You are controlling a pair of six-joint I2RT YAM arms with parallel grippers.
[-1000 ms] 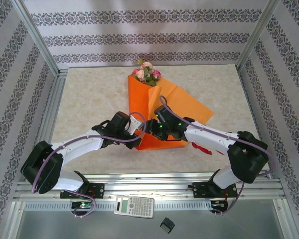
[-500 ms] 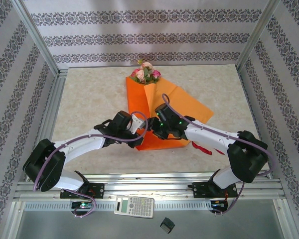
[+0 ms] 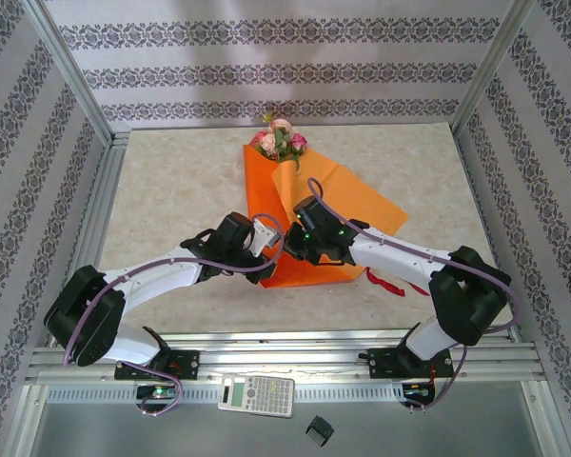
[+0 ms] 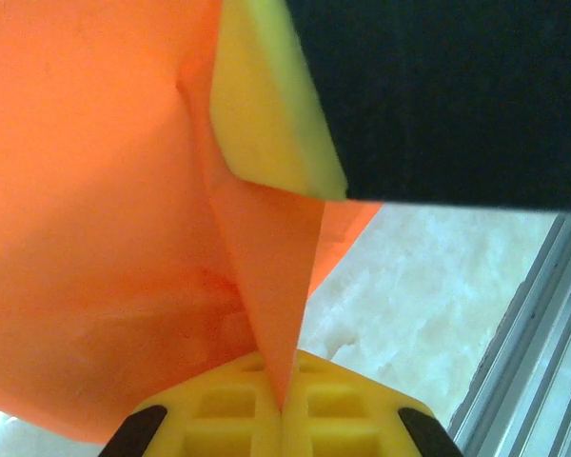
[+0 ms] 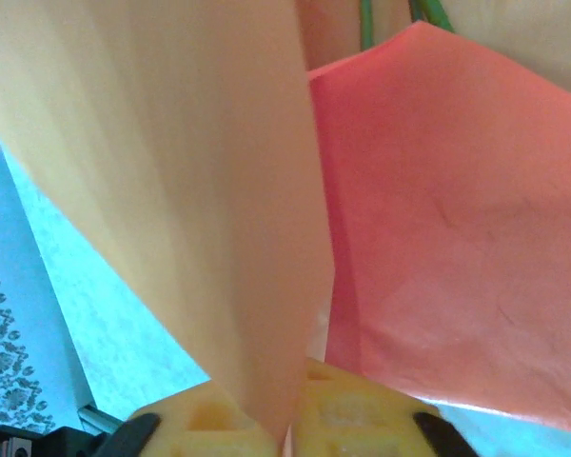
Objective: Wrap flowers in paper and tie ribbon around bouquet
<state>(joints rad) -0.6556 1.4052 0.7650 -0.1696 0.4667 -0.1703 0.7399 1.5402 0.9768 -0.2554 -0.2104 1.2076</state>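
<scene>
The orange paper [image 3: 352,205] lies mid-table, its left part folded up around the flowers [image 3: 279,139], whose pink and cream heads show at the far end. At the paper's near left corner my two grippers meet. In the left wrist view my left gripper [image 4: 284,405] is shut on a raised fold of the paper [image 4: 95,190], with the right gripper's yellow pad [image 4: 266,105] just above it. My right gripper [image 5: 290,433] is shut on a tall fold of the paper [image 5: 219,171]; green stems [image 5: 366,24] show beyond it. The dark red ribbon [image 3: 390,283] lies under the right forearm.
The pale marble table [image 3: 181,181] is walled by patterned panels and aluminium posts. A calculator [image 3: 256,393] and a small black part [image 3: 318,430] lie on the near shelf below the arm bases. A metal rail [image 4: 533,314] runs along the table edge.
My right gripper has shut on the paper fold and shifted a little left and away. The left arm has barely moved, still gripping the paper.
</scene>
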